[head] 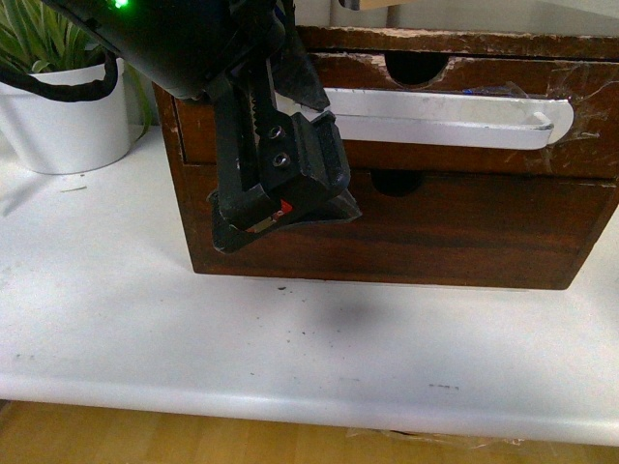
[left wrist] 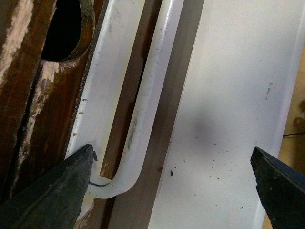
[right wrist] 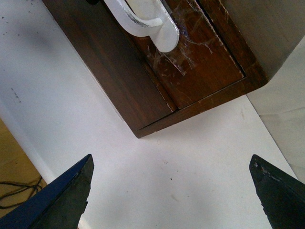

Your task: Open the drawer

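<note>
Left gripper [head: 285, 184] is closest and fills the upper left of the front view, a dark body angled down against the cabinet's left end. In the left wrist view it [left wrist: 174, 186] is spread wide. One finger [left wrist: 62, 191] is at lower left, right at the bent end of the handle [left wrist: 147, 95]; the other is far off at lower right over the white table [left wrist: 228, 119].

Drawer [head: 464, 155] is the upper one, in the upper right of the front view, and looks closed. Its long white handle [head: 435, 121] runs across it, with the notch [head: 416, 66] above. Plain drawer [head: 464, 227] is below it. Pot [head: 63, 121] is at far left.

Right gripper [right wrist: 174, 186] is also wide open and holds nothing, over bare table [right wrist: 157, 162]. The cabinet corner and handle end [right wrist: 152, 24] are at the top of its view.
</note>
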`<control>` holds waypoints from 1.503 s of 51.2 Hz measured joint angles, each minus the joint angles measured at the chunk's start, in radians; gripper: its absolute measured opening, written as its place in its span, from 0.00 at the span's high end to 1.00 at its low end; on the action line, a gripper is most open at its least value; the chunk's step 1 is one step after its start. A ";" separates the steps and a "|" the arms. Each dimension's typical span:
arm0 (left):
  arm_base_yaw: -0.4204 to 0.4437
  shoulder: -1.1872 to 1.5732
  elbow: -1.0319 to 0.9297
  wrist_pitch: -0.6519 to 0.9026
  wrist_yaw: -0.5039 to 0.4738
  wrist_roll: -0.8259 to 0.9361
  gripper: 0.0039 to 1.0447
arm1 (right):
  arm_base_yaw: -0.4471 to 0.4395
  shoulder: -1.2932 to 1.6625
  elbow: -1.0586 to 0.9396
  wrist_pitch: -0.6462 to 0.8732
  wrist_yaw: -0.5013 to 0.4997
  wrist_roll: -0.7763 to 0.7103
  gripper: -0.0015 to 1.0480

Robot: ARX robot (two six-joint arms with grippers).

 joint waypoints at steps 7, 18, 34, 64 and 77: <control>-0.004 0.000 0.010 -0.047 0.024 0.011 0.06 | 0.053 0.017 -0.002 0.012 0.026 0.006 0.09; -0.018 0.000 0.011 -0.056 0.030 0.014 0.06 | 0.183 0.074 0.000 0.040 0.092 0.038 0.09; -0.035 0.007 0.001 -0.027 0.014 0.014 0.06 | 0.311 0.215 0.081 0.097 0.179 0.079 0.09; -0.033 0.006 -0.007 -0.014 0.012 0.023 0.06 | 0.402 0.359 0.159 0.130 0.219 0.109 0.09; -0.025 0.006 -0.007 -0.027 0.014 0.043 0.06 | 0.425 0.396 0.192 0.098 0.215 0.136 0.09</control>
